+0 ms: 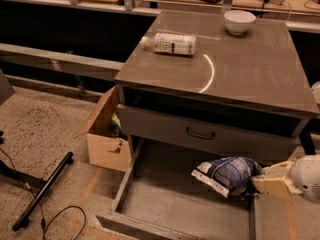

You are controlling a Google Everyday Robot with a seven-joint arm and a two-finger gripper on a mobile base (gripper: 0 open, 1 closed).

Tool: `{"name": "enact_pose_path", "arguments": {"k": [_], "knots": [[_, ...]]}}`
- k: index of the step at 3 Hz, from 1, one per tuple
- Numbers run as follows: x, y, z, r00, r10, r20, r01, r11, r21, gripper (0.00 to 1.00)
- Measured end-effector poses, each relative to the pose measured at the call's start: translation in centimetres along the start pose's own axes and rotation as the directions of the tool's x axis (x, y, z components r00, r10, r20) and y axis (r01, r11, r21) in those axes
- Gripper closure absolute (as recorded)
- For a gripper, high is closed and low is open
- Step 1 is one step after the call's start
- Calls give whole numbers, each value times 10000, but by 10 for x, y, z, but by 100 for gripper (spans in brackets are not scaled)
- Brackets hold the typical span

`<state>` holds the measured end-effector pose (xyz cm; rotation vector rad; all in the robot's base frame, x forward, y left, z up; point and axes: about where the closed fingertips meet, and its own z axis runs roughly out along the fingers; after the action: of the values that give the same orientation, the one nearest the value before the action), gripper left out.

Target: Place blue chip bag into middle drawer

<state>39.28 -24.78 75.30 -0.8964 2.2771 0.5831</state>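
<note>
The blue chip bag is a crinkled dark-blue foil bag with pale ends. It hangs just above the right part of the open middle drawer, a wide grey tray with a bare floor. My gripper comes in from the right edge and is shut on the bag's right end, holding it over the drawer floor near the right wall.
A grey drawer front with a black handle sits above the open tray. On the cabinet top lie a clear bottle and a white bowl. A cardboard box stands at the left. A black bar and cable lie on the floor.
</note>
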Motion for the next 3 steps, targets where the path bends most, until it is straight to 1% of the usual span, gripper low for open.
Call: {"name": "enact_pose_path", "arguments": {"k": [1,2,3], "knots": [[7,11,43,9979,-440,481,454,9986,-287,100],[7,12,43,9979,-439,479,453,9986,-288,100],[13,3,51,9981,-436,446,426,9988,228,100]]}}
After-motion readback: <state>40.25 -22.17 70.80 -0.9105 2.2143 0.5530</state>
